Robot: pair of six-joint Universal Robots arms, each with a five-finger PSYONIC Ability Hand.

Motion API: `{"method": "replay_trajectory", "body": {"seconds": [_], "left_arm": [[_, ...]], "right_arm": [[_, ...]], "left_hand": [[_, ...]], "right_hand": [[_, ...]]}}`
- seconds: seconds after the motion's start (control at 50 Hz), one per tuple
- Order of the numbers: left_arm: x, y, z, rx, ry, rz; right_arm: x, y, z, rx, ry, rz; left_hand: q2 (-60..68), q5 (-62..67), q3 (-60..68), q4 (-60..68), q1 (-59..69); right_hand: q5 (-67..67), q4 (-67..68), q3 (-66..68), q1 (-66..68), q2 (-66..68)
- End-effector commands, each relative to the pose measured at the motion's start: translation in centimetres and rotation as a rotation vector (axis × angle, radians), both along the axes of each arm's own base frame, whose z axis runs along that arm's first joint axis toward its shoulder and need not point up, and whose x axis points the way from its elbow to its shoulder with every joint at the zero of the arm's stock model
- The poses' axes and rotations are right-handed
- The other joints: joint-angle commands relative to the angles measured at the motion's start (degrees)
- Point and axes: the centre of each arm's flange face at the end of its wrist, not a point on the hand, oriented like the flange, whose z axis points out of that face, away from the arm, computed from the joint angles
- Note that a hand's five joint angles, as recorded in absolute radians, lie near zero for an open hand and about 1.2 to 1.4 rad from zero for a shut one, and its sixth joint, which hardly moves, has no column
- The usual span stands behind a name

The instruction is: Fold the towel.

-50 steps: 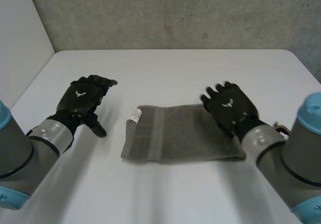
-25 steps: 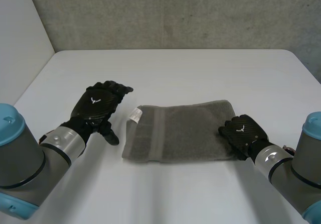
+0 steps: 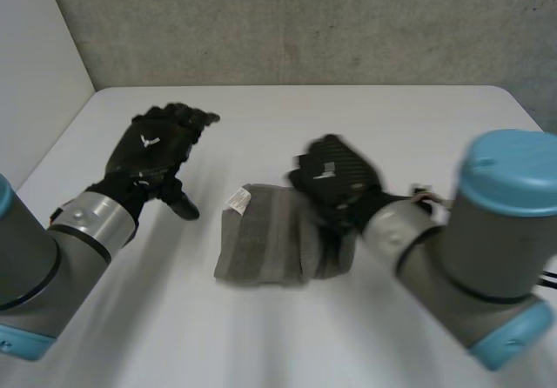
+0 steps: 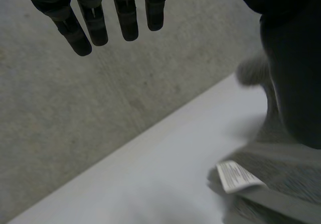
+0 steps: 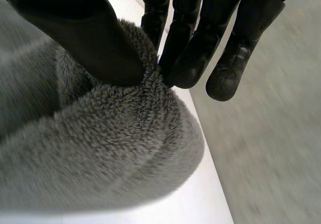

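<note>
Head view tells most of it: half a second back the grey terry towel [image 3: 261, 249] lay flat as a long rectangle with the right hand [image 3: 335, 179] down at its right short edge. Now that hand is up over the middle with the edge in tow, so the towel looks about half as long on the white table [image 3: 365, 118]. In the right wrist view the thumb and fingers [image 5: 185, 33] are pinched tight on a fat roll of the pile [image 5: 100, 148], so that grip looks solid to me. I'd say the fold is mid-swing: the carried edge isn't laid down yet, and it needs to land squarely on the other short end or the halves will come out skewed. The left hand [image 3: 152, 149] has backed off a bit, up and away from the towel's left end. It hovers over bare table with its fingers [image 4: 95, 18] straight and loose, holding nothing. The small white label [image 3: 236, 200] pokes out at the far corner of that left end, and it also turns up beyond the left hand's fingertips [image 4: 233, 176]. Nothing else sits on the table, just the rough grey concrete wall [image 3: 305, 23] behind, so I don't see anything in the way.
</note>
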Motion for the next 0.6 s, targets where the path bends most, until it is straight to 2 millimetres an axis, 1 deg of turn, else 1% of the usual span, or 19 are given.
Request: {"method": "replay_trajectory", "body": {"seconds": [0.02,0.04,0.06,0.1,0.12,0.16,0.18,0.2,0.24,0.26,0.28,0.3,0.32,0.34,0.38,0.5,0.54,0.56,0.6], "left_arm": [[0.4,-0.5,1.6,-0.014,0.072,0.065],[0.5,-0.6,1.7,-0.009,0.087,0.075],[0.5,-0.6,1.7,-0.009,0.087,0.075],[0.6,-0.8,1.8,0.0,0.108,0.089],[0.6,-0.8,1.8,0.0,0.108,0.089],[0.5,-0.8,1.9,0.006,0.121,0.089],[0.5,-0.8,1.9,0.006,0.121,0.089],[0.4,-0.7,1.9,0.008,0.123,0.086],[0.3,-0.6,1.9,0.007,0.125,0.082],[0.3,-0.6,1.9,0.008,0.127,0.079],[0.2,-0.6,1.9,0.008,0.127,0.079],[0.1,-0.6,2.0,0.008,0.128,0.076],[-0.1,-0.6,2.0,0.008,0.13,0.07],[-0.1,-0.6,2.0,0.008,0.13,0.07],[-0.8,-0.4,2.1,0.011,0.143,0.055],[-2.6,0.0,1.0,0.072,0.171,0.026],[-3.7,0.5,-0.7,0.149,0.158,0.01],[-3.7,0.5,-0.7,0.149,0.157,0.01],[-4.5,1.0,-3.2,0.243,0.108,0.003]], "right_arm": [[5.8,4.7,-3.8,0.09,0.092,0.194],[6.6,5.2,-5.1,0.117,0.119,0.214],[6.6,5.2,-5.1,0.118,0.119,0.214],[7.4,5.0,-6.7,0.146,0.146,0.197],[7.4,5.0,-6.7,0.146,0.146,0.197],[7.3,4.4,-6.8,0.148,0.144,0.139],[7.3,4.4,-6.8,0.148,0.144,0.138],[7.1,4.3,-6.7,0.16,0.129,0.111],[6.9,4.2,-6.1,0.186,0.092,0.091],[6.6,4.2,-4.9,0.212,0.042,0.076],[6.6,4.2,-4.9,0.212,0.041,0.076],[5.9,3.8,-3.5,0.241,-0.015,0.048],[4.7,2.6,-2.4,0.274,-0.066,-0.002],[4.7,2.6,-2.4,0.274,-0.067,-0.003],[2.4,0.4,-1.0,0.323,-0.15,-0.089],[0.6,-0.8,-0.9,0.383,-0.19,-0.139],[-0.1,-1.5,-1.6,0.406,-0.186,-0.161],[-0.1,-1.5,-1.6,0.406,-0.186,-0.161],[-0.8,-2.5,-2.0,0.416,-0.185,-0.19]], "left_hand": [[-3.3,-11.2,-2.4,-3.5,-3.9],[-3.3,-11.2,-2.4,-3.5,-3.9],[-3.3,-11.2,-2.4,-3.5,-3.9],[-3.3,-11.2,-2.4,-3.5,-3.9],[-3.3,-11.2,-2.4,-3.5,-3.9],[-3.3,-11.2,-2.4,-3.5,-3.9],[-3.3,-11.2,-2.4,-3.5,-3.9],[-3.3,-11.2,-2.4,-3.5,-3.9],[-3.3,-11.2,-2.4,-3.5,-3.9],[-3.3,-11.2,-2.4,-3.5,-3.9],[-3.3,-11.2,-2.4,-3.5,-3.9],[-3.1,-11.1,-2.2,-3.3,-3.7],[-3.1,-11.1,-2.2,-3.3,-3.7],[-3.1,-11.1,-2.2,-3.3,-3.7],[-3.0,-10.9,-2.1,-3.1,-3.5],[-2.3,-10.2,-1.4,-2.5,-2.9],[-2.3,-10.2,-1.4,-2.5,-2.9],[-2.3,-10.2,-1.4,-2.5,-2.9],[-2.0,-9.9,-1.1,-2.1,-2.5]], "right_hand": [[4.5,3.2,3.6,5.2,6.3],[4.5,3.2,3.6,5.2,6.3],[4.5,3.2,3.6,5.2,6.3],[4.5,3.2,3.6,5.2,6.3],[4.5,3.2,3.6,5.2,6.3],[-52.2,-53.4,-53.1,-51.4,-50.4],[-52.5,-53.7,-53.4,-51.7,-50.7],[-65.5,-66.8,-66.4,-64.8,-63.7],[-65.5,-66.8,-66.4,-64.8,-63.7],[-65.5,-66.8,-66.4,-64.8,-63.7],[-65.5,-66.8,-66.4,-64.8,-63.7],[-65.5,-66.8,-66.4,-64.8,-63.7],[-65.5,-66.8,-66.4,-64.8,-63.7],[-65.5,-66.8,-66.4,-64.8,-63.7],[-65.5,-66.8,-66.4,-64.8,-63.7],[-65.5,-66.8,-66.4,-64.8,-63.7],[-65.5,-66.8,-66.4,-64.8,-63.7],[-65.5,-66.8,-66.4,-64.8,-63.7],[-65.5,-66.8,-66.4,-64.8,-63.7]]}}
